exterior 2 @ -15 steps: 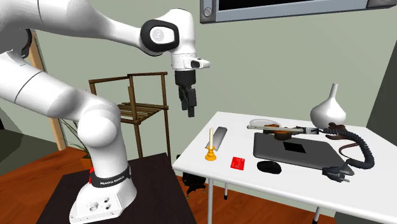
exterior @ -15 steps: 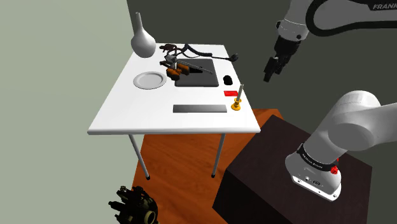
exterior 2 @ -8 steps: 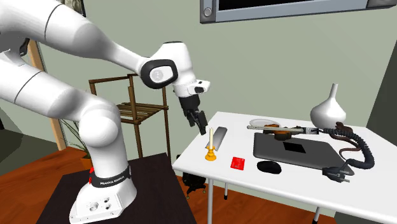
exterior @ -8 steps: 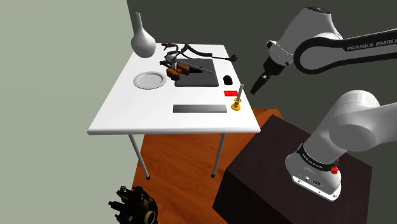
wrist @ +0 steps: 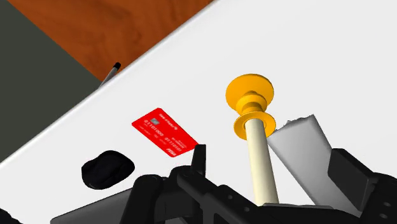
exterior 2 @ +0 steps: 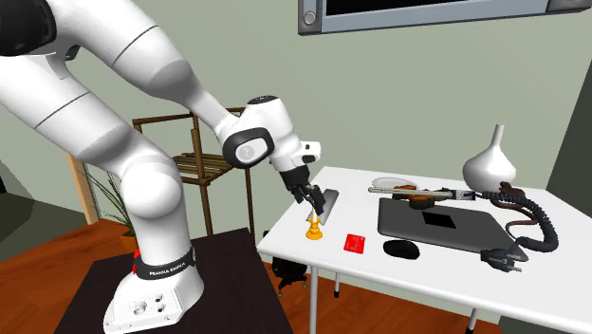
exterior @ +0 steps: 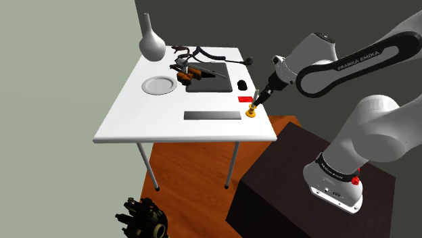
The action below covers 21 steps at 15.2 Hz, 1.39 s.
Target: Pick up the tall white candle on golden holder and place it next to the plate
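My black two-finger tool (exterior: 258,100) is down at the tall cream-white candle on a golden-orange holder (exterior: 251,111), right of centre in the shoulder view, at the tabletop edge nearest the dark box stand (exterior: 297,189). In the wrist view the fingers (wrist: 200,159) are apart with the candle shaft between them. I see no contact, so it isn't gripped. The candle is upright, its holder flat on the white tabletop (exterior: 135,118), near a red card (wrist: 164,130) and just beside the end of a flat grey slab (exterior: 212,115). Progress, as I judge it: the reach is about done; closing, lifting, carrying and setting down are all left. The round white plate (exterior: 159,85) sits upper left of centre in the shoulder view, well apart from the candle. The bare tabletop beside it looks like enough room to set down. Also on the tabletop are a black mouse (exterior: 242,85), a dark flat pad (exterior: 206,82), a white long-necked vase (exterior: 151,44) at the far corner and a black cable with a plug (exterior 2: 527,232). Room: red-brown wood floor (exterior: 189,176) and grey-green walls. The second exterior view has an open wooden shelf frame (exterior 2: 204,152) left of centre and a dark screen (exterior 2: 427,11) at the top edge. A black lumpy object (exterior: 142,216) lies on the floor, lower left of the shoulder view.
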Each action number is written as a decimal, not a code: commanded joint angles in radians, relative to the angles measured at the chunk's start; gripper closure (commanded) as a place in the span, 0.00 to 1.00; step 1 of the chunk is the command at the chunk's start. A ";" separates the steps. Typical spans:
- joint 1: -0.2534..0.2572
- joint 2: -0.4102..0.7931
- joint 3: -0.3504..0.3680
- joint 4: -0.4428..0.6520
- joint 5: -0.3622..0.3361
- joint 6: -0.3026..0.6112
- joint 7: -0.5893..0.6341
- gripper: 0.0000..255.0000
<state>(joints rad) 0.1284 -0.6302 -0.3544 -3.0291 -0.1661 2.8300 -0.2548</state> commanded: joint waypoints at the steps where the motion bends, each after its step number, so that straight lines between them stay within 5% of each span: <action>1: 0.017 0.053 -0.014 0.001 0.005 0.055 -0.006 0.00; 3: 0.045 0.121 -0.034 0.008 0.017 0.118 -0.012 0.00; 11: 0.044 0.120 -0.034 0.008 0.017 0.118 -0.012 0.00; 12: 0.044 0.120 -0.034 0.008 0.017 0.118 -0.012 1.00; 21: 0.045 0.121 -0.034 0.008 0.017 0.118 -0.012 1.00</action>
<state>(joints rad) 0.1729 -0.5096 -0.3885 -3.0213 -0.1491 2.9484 -0.2671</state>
